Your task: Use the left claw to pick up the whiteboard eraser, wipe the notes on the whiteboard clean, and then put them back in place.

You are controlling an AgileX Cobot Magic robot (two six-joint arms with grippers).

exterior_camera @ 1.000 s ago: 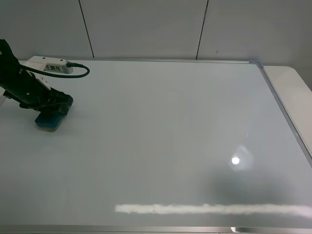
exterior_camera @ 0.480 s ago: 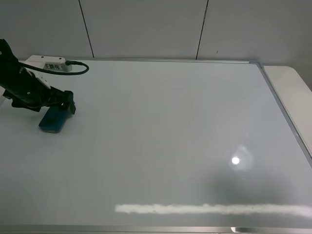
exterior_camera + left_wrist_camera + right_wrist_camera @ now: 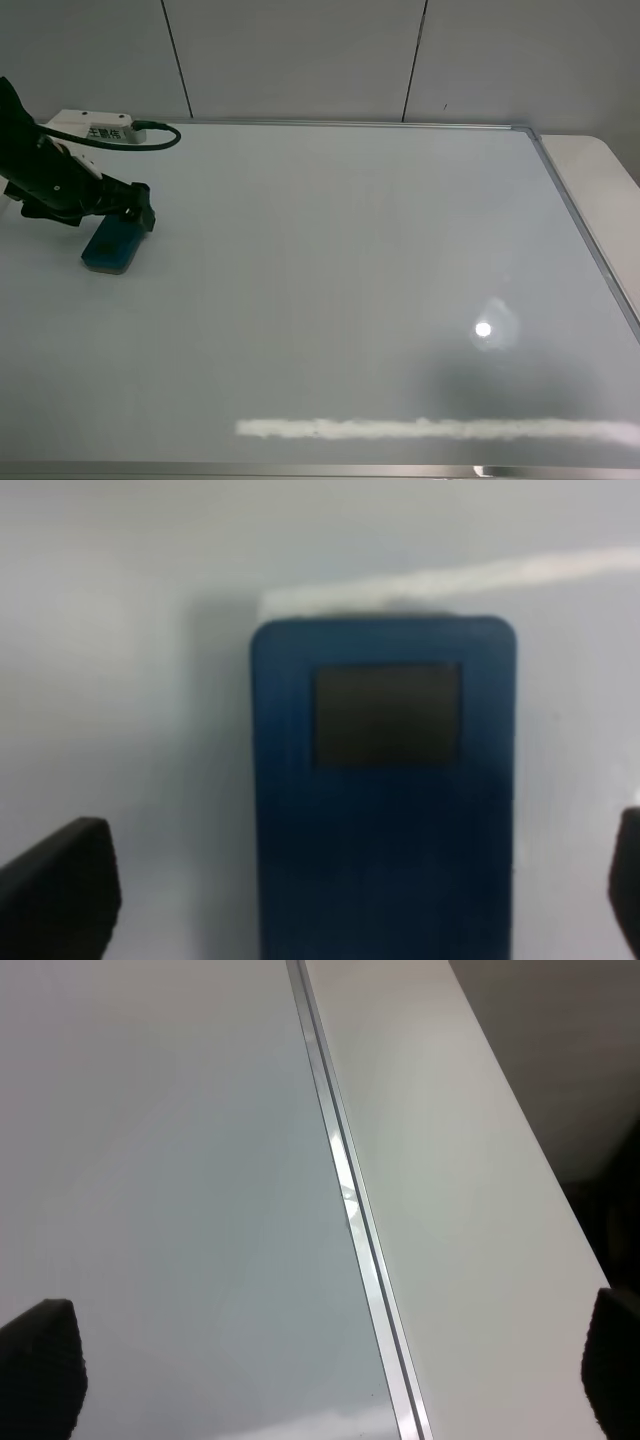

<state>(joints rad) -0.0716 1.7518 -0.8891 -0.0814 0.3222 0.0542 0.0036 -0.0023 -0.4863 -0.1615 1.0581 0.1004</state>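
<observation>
On the board's far-left part: eraser lying flat, left claw spread above it

Toward the far-left corner you have the small teal-blue rectangular whiteboard eraser [image 3: 109, 247] [image 3: 385, 800], lying flat on the large glossy white whiteboard [image 3: 350, 250] and a little askew to its edges. Your left wrist view shows its rounded corners and one darker rectangular patch [image 3: 386, 715] on its top face.

Your left claw [image 3: 135, 212] [image 3: 345, 910], the dark gripper on the black arm, sits over the eraser's far end. Its two dark fingers [image 3: 60, 890] are spread wide, one on each side of the eraser with white board showing between at least one finger and the block; nothing is gripped. On top of the arm rides a white labelled camera module [image 3: 95, 129], with a black cable [image 3: 160, 139] looping out from it.

Further out, the board carries a bright round light spot [image 3: 483, 329] and a long pale reflected streak [image 3: 430, 430] along its near edge. A thin silver metal frame [image 3: 580, 230] [image 3: 350, 1210] borders it, and a white tabletop [image 3: 600, 170] [image 3: 450, 1180] lies just beside the right edge. Grey wall panels [image 3: 300, 50] stand behind.

Your right gripper [image 3: 325, 1380] hangs above that right frame edge with its dark fingertips [image 3: 35, 1360] wide apart and holding nothing; the high camera does not show it.
</observation>
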